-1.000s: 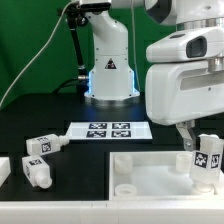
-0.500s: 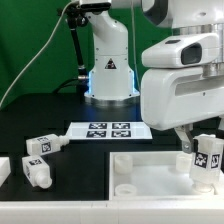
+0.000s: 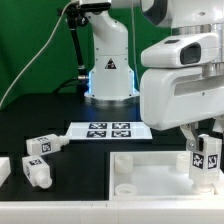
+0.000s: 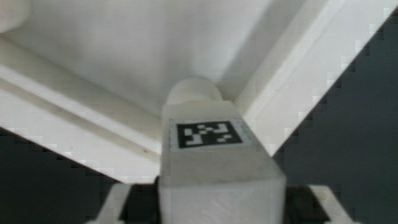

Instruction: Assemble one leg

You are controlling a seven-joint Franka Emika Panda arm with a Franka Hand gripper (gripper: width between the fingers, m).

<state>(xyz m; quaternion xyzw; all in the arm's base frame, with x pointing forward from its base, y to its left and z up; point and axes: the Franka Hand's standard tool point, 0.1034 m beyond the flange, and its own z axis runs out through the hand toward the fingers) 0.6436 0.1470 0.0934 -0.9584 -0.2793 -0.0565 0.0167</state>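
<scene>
My gripper (image 3: 203, 140) is shut on a white leg (image 3: 205, 160) with black-and-white tags and holds it upright over the near right corner of the large white tabletop (image 3: 150, 172). In the wrist view the leg (image 4: 214, 145) fills the middle between my fingers (image 4: 128, 205), pointing at the tabletop's raised rim (image 4: 107, 95). Two more legs lie at the exterior view's left: one (image 3: 44, 145) near the marker board, one (image 3: 37, 172) closer to the front.
The marker board (image 3: 108, 129) lies flat on the black table in front of the robot base (image 3: 108, 70). Another white part (image 3: 3, 170) shows at the left edge. A green backdrop stands behind.
The gripper with the leg has shifted slightly to the exterior view's left and a little lower over the tabletop corner.
</scene>
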